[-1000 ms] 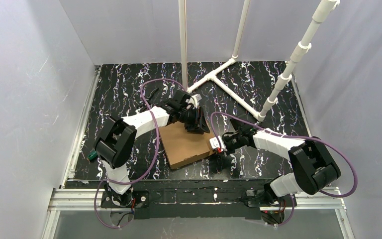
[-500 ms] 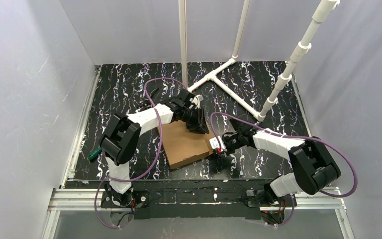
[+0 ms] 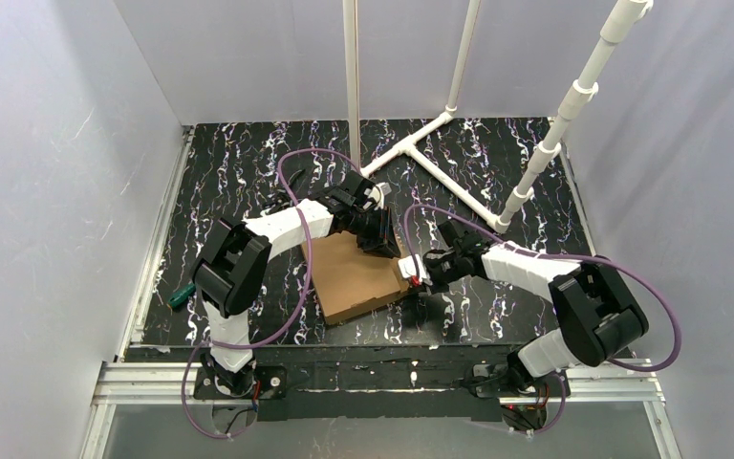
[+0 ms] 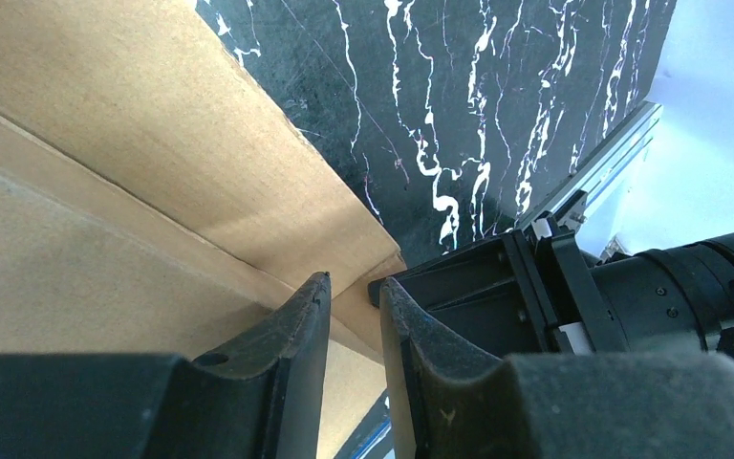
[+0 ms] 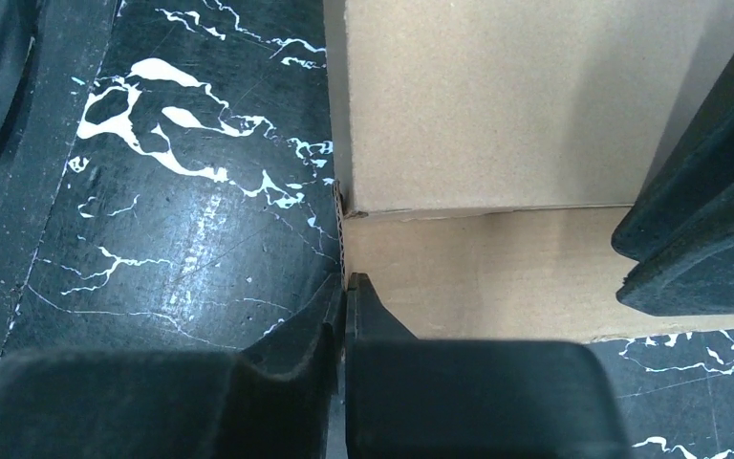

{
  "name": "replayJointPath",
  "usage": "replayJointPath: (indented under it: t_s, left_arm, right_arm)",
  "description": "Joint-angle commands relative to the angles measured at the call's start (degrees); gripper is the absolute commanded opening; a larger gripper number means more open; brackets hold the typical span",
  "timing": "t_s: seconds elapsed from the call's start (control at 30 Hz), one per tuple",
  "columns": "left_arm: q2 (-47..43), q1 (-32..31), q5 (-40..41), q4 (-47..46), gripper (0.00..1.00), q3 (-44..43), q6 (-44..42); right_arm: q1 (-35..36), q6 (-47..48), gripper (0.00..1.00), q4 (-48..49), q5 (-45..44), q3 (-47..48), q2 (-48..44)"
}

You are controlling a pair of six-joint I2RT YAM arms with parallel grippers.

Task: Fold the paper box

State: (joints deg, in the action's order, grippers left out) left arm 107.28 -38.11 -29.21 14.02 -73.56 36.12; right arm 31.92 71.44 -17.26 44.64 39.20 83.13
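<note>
The paper box (image 3: 349, 282) lies flat on the black marbled table as a brown cardboard rectangle, turned at an angle. My left gripper (image 3: 379, 239) reaches over its far right corner. In the left wrist view the left gripper (image 4: 354, 280) has its jaws a narrow gap apart, with the box's cardboard (image 4: 105, 124) showing through the gap; whether the pads touch it is unclear. My right gripper (image 3: 409, 274) sits at the box's right edge. In the right wrist view the right gripper (image 5: 346, 279) is shut on the fluted edge of the cardboard (image 5: 497, 96).
A white pipe frame (image 3: 430, 153) with upright poles stands on the far half of the table. A small green-handled tool (image 3: 178, 298) lies by the left wall. Grey walls enclose three sides. The left gripper's black finger (image 5: 707, 191) crowds the right wrist view.
The right gripper has barely moved at the box's right edge and its jaws have closed. The left gripper's jaws have narrowed; its arm shifted slightly.
</note>
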Motion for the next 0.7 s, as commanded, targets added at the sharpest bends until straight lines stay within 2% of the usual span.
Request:
replayJointPath:
  t_s: [0.0, 0.5, 0.53, 0.57, 0.67]
  left_arm:
    - [-1.0, -0.3, -0.5, 2.6, 0.25, 0.8, -1.1]
    - [-1.7, -0.2, -1.2, 2.8, 0.24, 1.6, -1.6]
    - [-1.7, -0.2, -1.1, 2.7, 0.24, 1.6, -1.6]
    - [-1.7, -0.2, -1.3, 2.5, 0.24, 1.7, -1.4]
    - [-1.7, -0.2, -1.3, 2.3, 0.24, 1.6, -1.2]
  right_arm:
    - [0.2, -2.6, 0.09, -2.0, -0.9, 3.5, 1.5]
    - [0.2, 0.0, 0.04, -7.1, -3.9, 4.1, 1.9]
    - [0.2, 0.0, 0.1, -7.3, -3.9, 4.3, 2.0]
    - [1.3, 0.0, 0.28, -8.4, -3.2, 5.1, 2.6]
    - [3.3, -0.8, 0.32, -8.1, -3.8, 5.7, 2.8]
